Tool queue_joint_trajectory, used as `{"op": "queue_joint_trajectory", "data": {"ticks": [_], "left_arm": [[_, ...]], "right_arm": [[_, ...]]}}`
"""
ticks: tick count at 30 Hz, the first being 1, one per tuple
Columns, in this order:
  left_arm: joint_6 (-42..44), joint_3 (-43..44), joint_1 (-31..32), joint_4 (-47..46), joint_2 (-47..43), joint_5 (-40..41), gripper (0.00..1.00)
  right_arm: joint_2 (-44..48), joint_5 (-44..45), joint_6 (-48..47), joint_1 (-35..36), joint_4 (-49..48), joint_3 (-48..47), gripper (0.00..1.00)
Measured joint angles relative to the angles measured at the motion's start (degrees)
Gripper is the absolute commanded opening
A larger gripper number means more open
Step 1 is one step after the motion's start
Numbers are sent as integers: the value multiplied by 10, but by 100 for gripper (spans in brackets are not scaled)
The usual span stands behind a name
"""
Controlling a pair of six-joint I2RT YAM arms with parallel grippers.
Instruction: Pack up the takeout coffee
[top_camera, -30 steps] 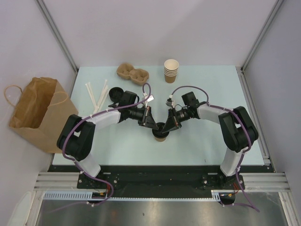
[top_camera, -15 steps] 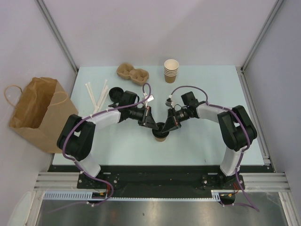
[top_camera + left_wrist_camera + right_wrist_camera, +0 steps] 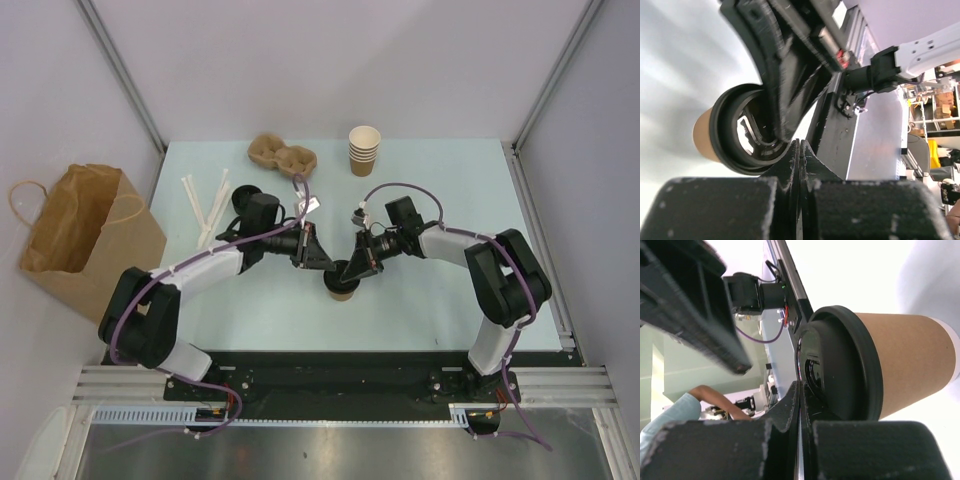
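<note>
Takeout coffee (image 3: 342,287) stands upright mid table (image 3: 450,200), btwn both arms. Left gripper (image 3: 323,263) & right gripper (image 3: 354,271) are pinched shut, empty, tips by its lid (image 3: 850,365). Paper wall prob. light, crushable — you'd grip mid-body, gently.

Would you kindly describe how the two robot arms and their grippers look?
Both arms pair white links with bulky black joints. Purple cables loop along the left arm and the right arm. The left gripper and right gripper are black, tapering wedges.
</note>
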State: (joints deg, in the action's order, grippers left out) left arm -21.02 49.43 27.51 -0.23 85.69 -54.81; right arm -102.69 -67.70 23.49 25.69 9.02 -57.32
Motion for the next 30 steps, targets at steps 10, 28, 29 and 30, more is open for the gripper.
{"op": "queue_joint_trajectory", "data": {"ticks": [10, 28, 29, 30], "left_arm": [[-27, 0, 0, -19, -33, -28, 0], [16, 1, 70, -58, -52, -5, 0], [15, 1, 74, -64, -47, -2, 0], [15, 1, 78, -70, -42, 1, 0]], "right_arm": [[9, 23, 93, 0, -89, 15, 0], [-3, 42, 120, 0, -130, 17, 0], [-3, 42, 116, 0, -128, 17, 0], [-3, 41, 114, 0, -127, 17, 0]]}}
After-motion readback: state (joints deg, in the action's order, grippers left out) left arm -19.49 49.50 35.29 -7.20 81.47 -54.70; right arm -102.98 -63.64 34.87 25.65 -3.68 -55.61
